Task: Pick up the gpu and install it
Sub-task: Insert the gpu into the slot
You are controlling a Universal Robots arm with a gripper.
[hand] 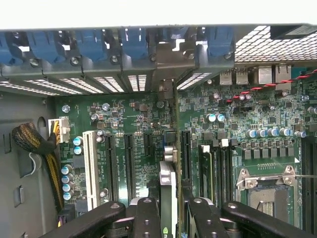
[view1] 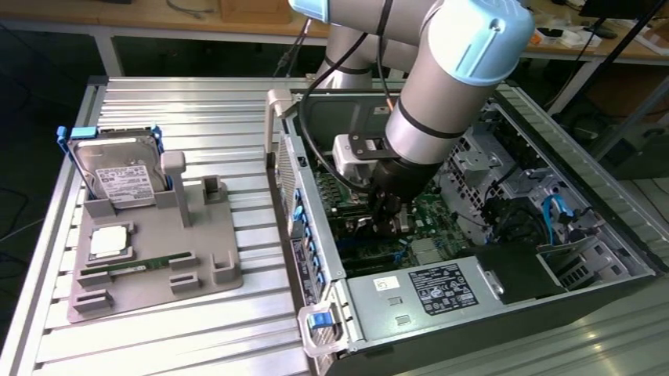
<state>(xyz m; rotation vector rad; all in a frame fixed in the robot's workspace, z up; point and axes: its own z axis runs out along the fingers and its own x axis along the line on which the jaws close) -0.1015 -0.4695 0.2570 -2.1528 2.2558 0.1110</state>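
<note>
While the hand (hand: 171, 204) clamps the gpu (hand: 167, 181) above the motherboard (hand: 131, 121), open case (view1: 569, 153) on slatted metal table (view1: 178, 106), wooden bench (view1: 146, 19) behind

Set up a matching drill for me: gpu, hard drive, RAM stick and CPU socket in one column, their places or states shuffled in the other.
Things:
1. gpu
2. hard drive
3. RAM stick
4. CPU socket

Places or states:
A. standing upright on the grey holder
B. held in the gripper over the motherboard
C. empty, on the motherboard
D. lying in a low slot of the grey holder

Pairs: 1-B, 2-A, 3-D, 4-C
</note>
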